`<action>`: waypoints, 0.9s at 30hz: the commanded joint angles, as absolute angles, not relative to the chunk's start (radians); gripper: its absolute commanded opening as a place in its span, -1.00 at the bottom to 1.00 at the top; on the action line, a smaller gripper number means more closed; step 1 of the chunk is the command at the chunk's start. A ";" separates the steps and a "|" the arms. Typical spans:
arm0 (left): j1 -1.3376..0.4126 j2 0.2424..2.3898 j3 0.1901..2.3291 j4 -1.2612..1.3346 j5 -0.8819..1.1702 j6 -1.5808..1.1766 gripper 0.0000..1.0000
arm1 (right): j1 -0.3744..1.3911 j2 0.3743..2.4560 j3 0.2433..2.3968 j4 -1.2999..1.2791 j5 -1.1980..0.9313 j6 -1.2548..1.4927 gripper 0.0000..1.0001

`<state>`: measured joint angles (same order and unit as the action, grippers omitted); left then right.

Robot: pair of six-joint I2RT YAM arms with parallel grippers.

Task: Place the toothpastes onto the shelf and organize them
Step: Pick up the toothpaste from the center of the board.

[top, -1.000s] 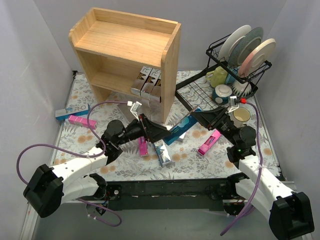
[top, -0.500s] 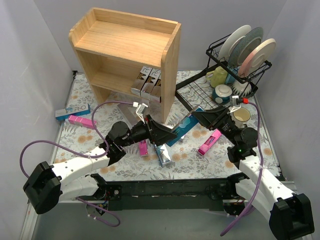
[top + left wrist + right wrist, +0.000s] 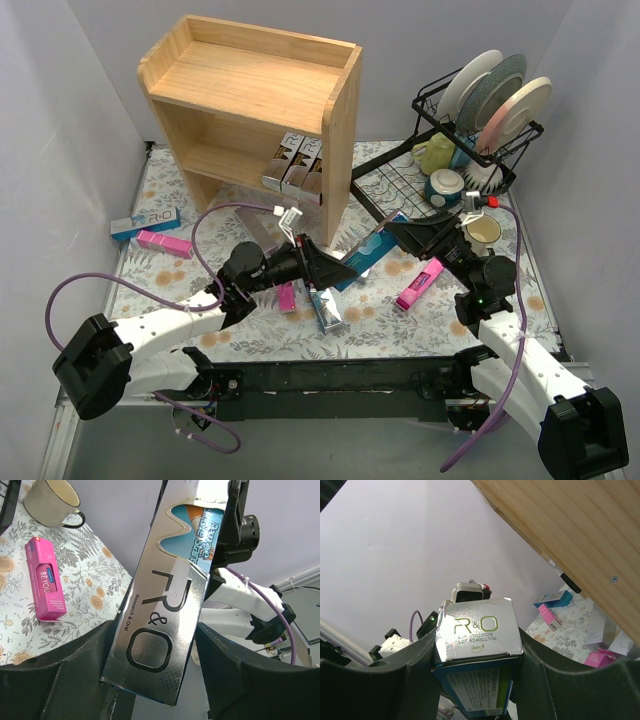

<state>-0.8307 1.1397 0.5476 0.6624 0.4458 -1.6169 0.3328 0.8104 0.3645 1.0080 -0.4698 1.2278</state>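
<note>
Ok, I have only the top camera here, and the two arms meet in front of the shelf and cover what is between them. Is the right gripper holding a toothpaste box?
Observer: Yes. In the right wrist view the right gripper is shut on one end of the blue-and-silver box; its end flap reads R&O.
Operator: And the left gripper, does it have the box too?
Observer: In the left wrist view the left gripper has the box's silver face between its fingers, close to both edges. I cannot tell if they press it.
Operator: What is printed on the pink box near the cup?
Observer: The left wrist view shows BE YOU on the pink box, which lies flat below the cup.
</note>
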 commanded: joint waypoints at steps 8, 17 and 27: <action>-0.836 1.071 0.560 0.664 0.442 -1.618 -0.31 | 0.325 0.802 0.361 1.121 -0.436 1.238 0.12; -0.835 0.948 0.607 0.467 0.325 -1.481 -0.49 | 0.324 0.776 0.391 0.982 -0.482 1.157 0.84; -0.834 0.778 0.810 0.109 0.103 -1.227 -0.60 | 0.322 0.614 0.571 0.416 -0.405 0.726 0.97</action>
